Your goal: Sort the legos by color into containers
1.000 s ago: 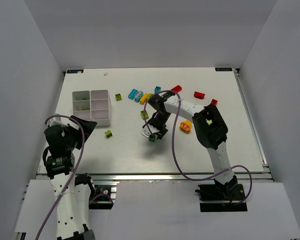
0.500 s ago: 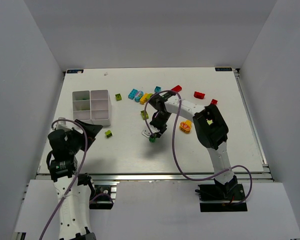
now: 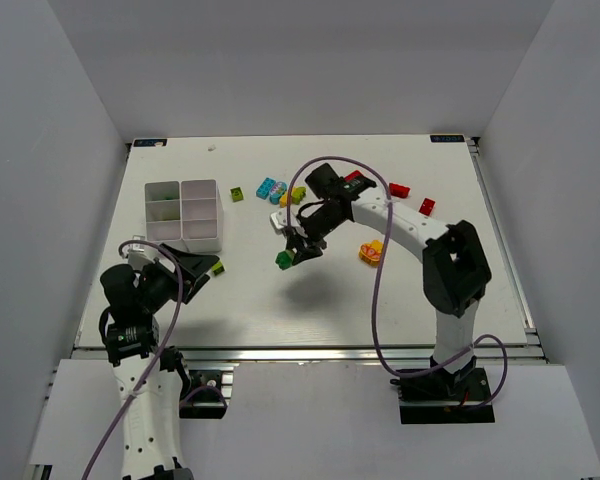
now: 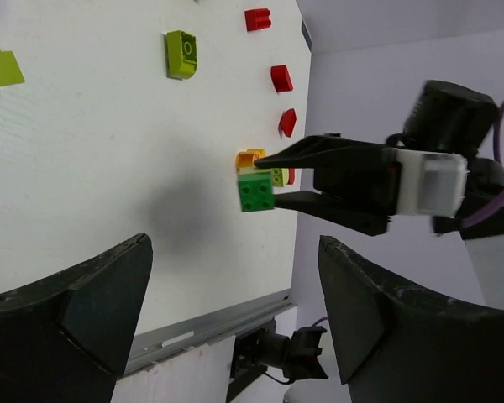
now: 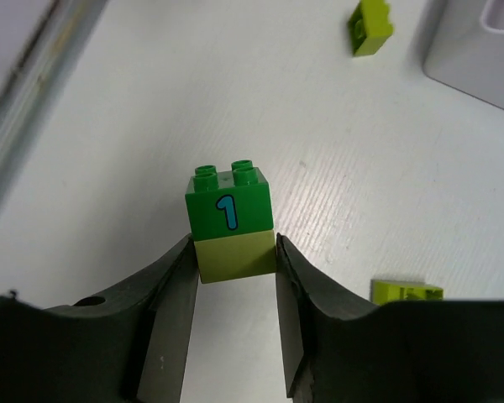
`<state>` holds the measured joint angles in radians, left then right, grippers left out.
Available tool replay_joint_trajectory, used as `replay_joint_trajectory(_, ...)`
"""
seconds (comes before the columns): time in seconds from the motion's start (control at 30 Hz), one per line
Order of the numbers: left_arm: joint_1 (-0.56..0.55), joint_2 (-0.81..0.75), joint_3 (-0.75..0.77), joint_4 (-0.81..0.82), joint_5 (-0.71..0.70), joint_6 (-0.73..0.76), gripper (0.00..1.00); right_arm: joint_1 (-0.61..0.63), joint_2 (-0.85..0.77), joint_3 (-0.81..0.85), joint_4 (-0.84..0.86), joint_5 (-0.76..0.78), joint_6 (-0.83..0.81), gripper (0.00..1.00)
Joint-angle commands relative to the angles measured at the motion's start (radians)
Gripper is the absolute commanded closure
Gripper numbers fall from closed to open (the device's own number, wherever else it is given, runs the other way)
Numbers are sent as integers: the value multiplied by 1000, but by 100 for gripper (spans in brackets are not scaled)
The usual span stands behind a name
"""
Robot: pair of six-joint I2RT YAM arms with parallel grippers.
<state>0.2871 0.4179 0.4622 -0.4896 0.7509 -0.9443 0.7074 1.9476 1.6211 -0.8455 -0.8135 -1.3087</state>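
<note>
Stack of green brick [image 5: 229, 208] on lime brick [image 5: 237, 256], judged light, rigid, slick, hangs above the surface [image 3: 380, 300] right of the tray [image 3: 180, 205], right end effector [image 5: 235, 252] pinching the lime brick's flat sides; left end effector [image 4: 233, 252] spread, empty.

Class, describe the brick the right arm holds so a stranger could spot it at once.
On the white table, find the right arm reaching over the middle. Its jaws grip a lime piece with a dark green brick stacked on it, held above the surface. Unlike the loose bricks lying nearby, it shows a blue 1 on its side.
</note>
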Motion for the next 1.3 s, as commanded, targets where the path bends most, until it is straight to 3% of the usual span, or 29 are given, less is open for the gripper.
replay_joint_trajectory(0.0,4,19,-14,29,42,-14,12,10,-90,-64,221,-81,481,100)
replay_joint_trajectory(0.2,-14,108,6,45,28,4,15,40,-122,-76,371,-20,730,100)
replay_joint_trajectory(0.3,-86,166,35,51,-22,15,16,44,-122,-73,416,16,798,100)
replay_joint_trajectory(0.37,-138,192,44,80,-80,0,16,49,-118,-67,419,22,812,100)
replay_joint_trajectory(0.5,-360,254,52,181,-209,-74,17,58,-115,-53,421,36,827,100)
replay_joint_trajectory(0.6,-437,294,46,259,-271,-106,17,69,-113,-47,421,42,824,100)
replay_joint_trajectory(1.0,-543,429,79,378,-334,-145,19,115,-119,-59,405,56,784,100)
replay_joint_trajectory(1.13,-557,449,73,404,-331,-156,24,127,-130,-69,419,60,776,100)
replay_joint_trajectory(1.23,-563,461,72,413,-325,-159,36,129,-130,-75,422,65,776,100)
replay_joint_trajectory(1.27,-565,461,72,414,-323,-159,45,129,-130,-75,424,68,776,100)
